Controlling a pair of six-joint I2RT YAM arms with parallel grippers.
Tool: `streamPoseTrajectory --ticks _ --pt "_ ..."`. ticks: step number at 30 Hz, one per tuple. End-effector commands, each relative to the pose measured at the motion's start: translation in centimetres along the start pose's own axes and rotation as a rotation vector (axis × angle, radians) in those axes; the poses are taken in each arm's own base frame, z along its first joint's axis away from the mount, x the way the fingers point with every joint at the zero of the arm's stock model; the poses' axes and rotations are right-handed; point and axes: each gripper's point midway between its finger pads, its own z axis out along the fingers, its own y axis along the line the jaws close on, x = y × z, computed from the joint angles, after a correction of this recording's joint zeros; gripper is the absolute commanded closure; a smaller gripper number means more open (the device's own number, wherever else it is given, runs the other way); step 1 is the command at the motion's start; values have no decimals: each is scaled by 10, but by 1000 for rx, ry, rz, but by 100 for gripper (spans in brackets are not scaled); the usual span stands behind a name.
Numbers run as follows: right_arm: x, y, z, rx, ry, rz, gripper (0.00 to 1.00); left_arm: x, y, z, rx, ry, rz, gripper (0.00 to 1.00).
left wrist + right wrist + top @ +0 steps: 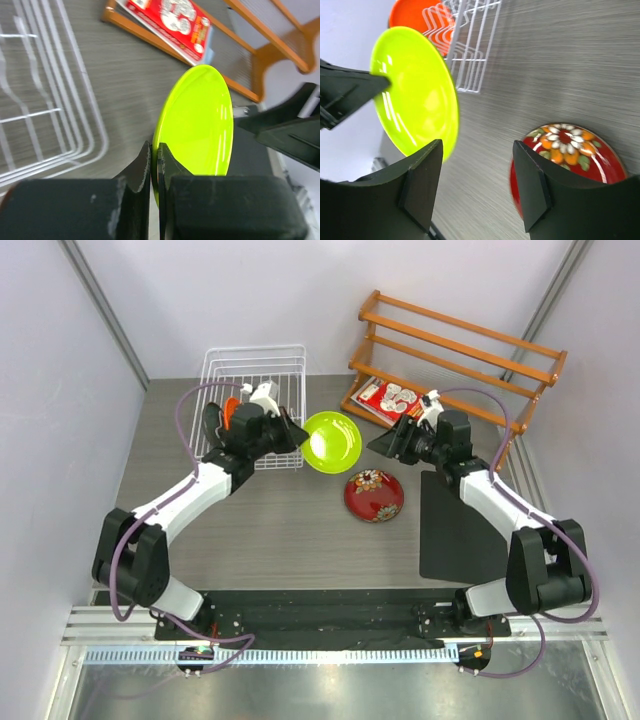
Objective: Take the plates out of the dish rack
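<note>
**A:** Where is the lime green plate [333, 441] right now?

**B:** Out of the dish rack [255, 365], in the air just beside its right front corner. The left end effector [154, 150] is clamped shut on the plate's rim, a thin pinch at the very edge.

**A:** And the right end effector [477, 150]?

**B:** Jaws apart, nothing between them. It faces the plate from the side away from the rack, so I read this as a hand-over about to happen.

**A:** What could go wrong?

**B:** That rim is glossy and the hold is small. If the right one bumps the plate before it closes, the plate could pivot or slide out of the pinch. If the left one lets go too soon, it drops. The red floral plate [374, 495] lies on the table [280, 530] a little farther from the rack, close enough that a falling plate might strike it.

**A:** Anything left in the rack?

**B:** The orange plate [231, 410] stands in it, close by the left wrist. A careless reach back could snag the wires. I can't make out a teal-grey one
</note>
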Motion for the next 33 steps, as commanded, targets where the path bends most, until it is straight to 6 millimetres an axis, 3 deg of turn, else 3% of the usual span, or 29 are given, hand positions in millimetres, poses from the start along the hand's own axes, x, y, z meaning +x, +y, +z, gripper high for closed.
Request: streamPoseTrajectory --ticks 1,11,13,16,18,19,21,22,23,25,26,28,29,33 --pt "-2 25 8 -161 -8 29 36 -17 -44 5 182 -72 -44 100" --pt "9 25 13 -206 23 51 41 -6 -56 15 218 -55 -58 100" --pt "9 25 14 -214 25 63 51 -4 -57 16 220 -50 -57 100" --pt "10 23 16 -210 27 60 79 0 -54 18 207 -45 -59 100" --pt "13 21 16 -205 33 59 89 1 -54 18 206 -44 -58 100" --pt "12 19 16 -196 30 63 99 2 -54 18 207 -41 -55 100" --pt "14 12 14 -147 16 57 99 5 -48 19 184 -35 -46 99" --pt "9 4 13 -97 -12 51 99 5 -46 19 177 -35 -38 88" --pt "8 -1 11 -61 -25 42 99 5 -45 18 166 -36 -32 59" --pt "10 -17 3 46 -16 20 99 6 -33 17 107 -33 0 43" --pt "14 -34 -1 138 -5 29 99 7 -29 16 84 -34 14 28" --pt "14 -47 -9 192 0 29 99 2 -13 12 -3 -53 61 17" --pt "22 -54 -13 225 30 48 99 0 -7 10 -34 -62 78 1" --pt "42 -80 -29 332 67 74 99 -14 23 -4 -205 -112 176 1"
